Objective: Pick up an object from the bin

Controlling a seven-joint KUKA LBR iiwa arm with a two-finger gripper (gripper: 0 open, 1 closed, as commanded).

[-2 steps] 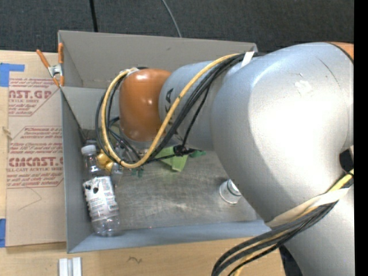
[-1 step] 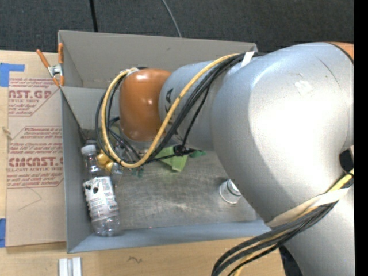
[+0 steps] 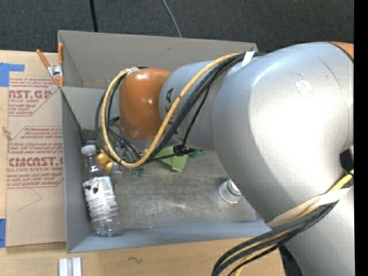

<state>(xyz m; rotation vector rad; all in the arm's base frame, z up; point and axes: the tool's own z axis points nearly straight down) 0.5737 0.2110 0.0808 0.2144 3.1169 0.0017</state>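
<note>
1. a clear bottle (image 3: 100,203) is laid by the bin (image 3: 172,232) wall at 7 o'clock.
2. the pincer (image 3: 122,153) is poised near its cap, 9 o'clock; its state cannot be told.
3. the approach is judged in hand; closing is needed next.

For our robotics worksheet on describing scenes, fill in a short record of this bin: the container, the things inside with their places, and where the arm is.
Container: grey metal bin
Left side: clear plastic bottle with white label, lying down
Middle: green crumpled piece, partly under the arm
Right: small round clear-and-white item
Arm: orange-covered wrist low over the bin's left-middle
</note>
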